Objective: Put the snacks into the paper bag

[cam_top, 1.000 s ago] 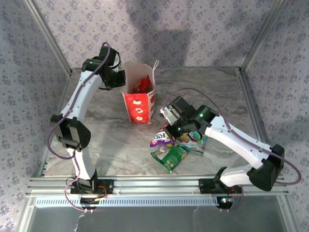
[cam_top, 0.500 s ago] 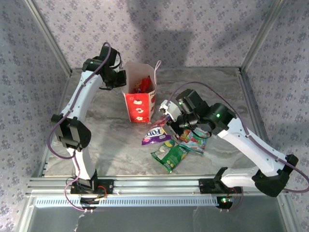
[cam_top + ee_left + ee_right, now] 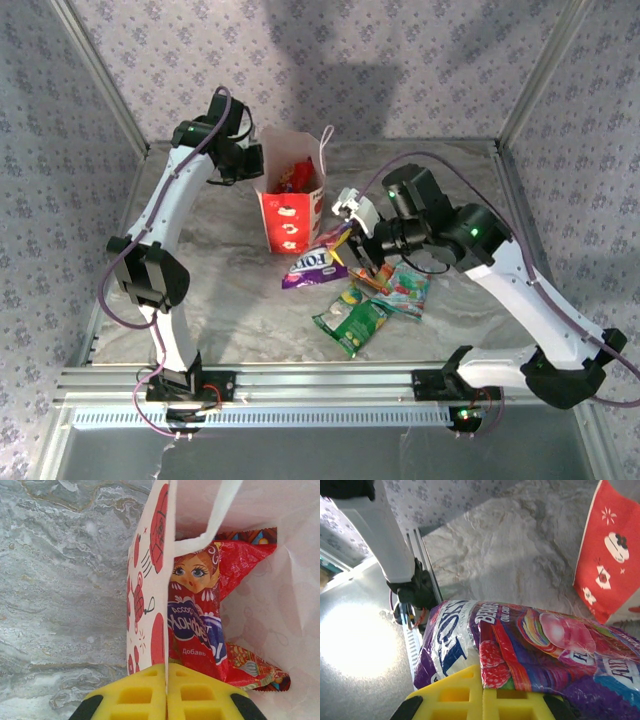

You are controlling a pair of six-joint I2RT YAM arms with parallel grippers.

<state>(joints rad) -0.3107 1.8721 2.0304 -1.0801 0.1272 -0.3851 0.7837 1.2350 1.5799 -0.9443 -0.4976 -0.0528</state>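
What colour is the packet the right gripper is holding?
Purple packet, clearest in the right wrist view.

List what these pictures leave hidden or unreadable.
- Left wrist view: whatever lies under the glossy red snack packet inside the red-and-white paper gift bag.
- Right wrist view: the purple FOX'S packet runs off the right edge.
- Top view: print on the green packet, too small.

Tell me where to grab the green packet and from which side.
Probably its near-left end, from above: the green packet lies flat on the table, and that end is clear, while its far end lies close by the teal packet.
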